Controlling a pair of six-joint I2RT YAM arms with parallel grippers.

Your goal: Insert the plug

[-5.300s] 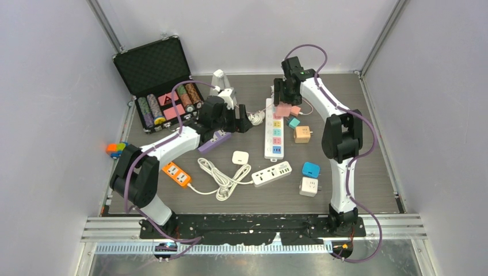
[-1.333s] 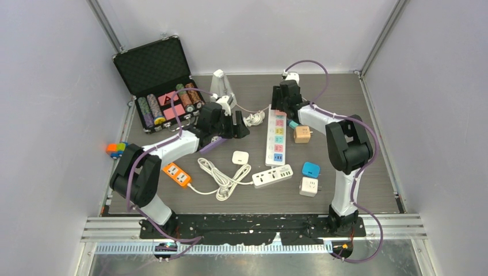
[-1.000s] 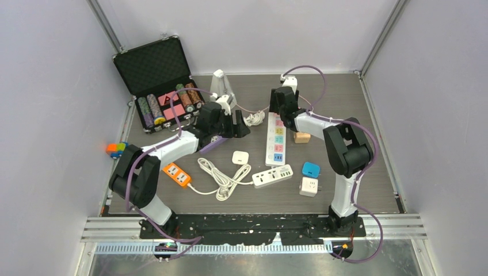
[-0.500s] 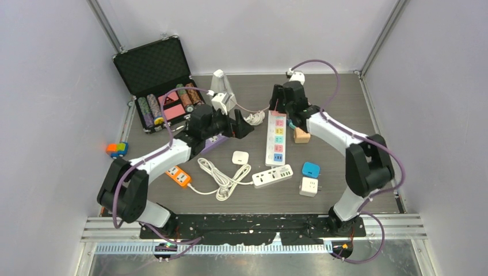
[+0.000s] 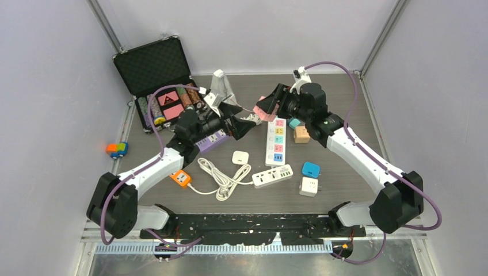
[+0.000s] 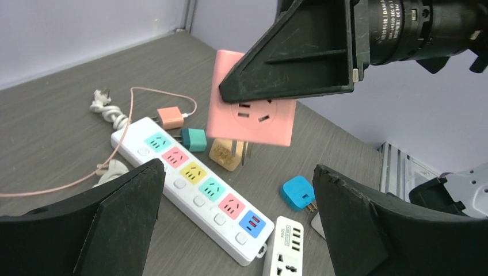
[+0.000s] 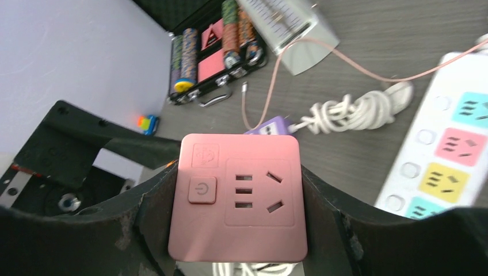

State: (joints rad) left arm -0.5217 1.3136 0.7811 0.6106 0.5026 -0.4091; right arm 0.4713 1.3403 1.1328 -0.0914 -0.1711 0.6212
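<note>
Clamping a pink plug cube, the right gripper hovers, left gripper gapes empty; case holds chip stacks.

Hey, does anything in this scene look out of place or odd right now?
A small blue-and-orange toy lies past the table's left edge, by the wall, apart from everything else. Also, the right end effector holds the pink adapter tilted in midair.

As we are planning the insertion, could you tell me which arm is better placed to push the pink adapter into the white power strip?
Right. The right claw already grips the pink adapter, prongs down, raised beside the power strip; the left claw is open and empty.
</note>
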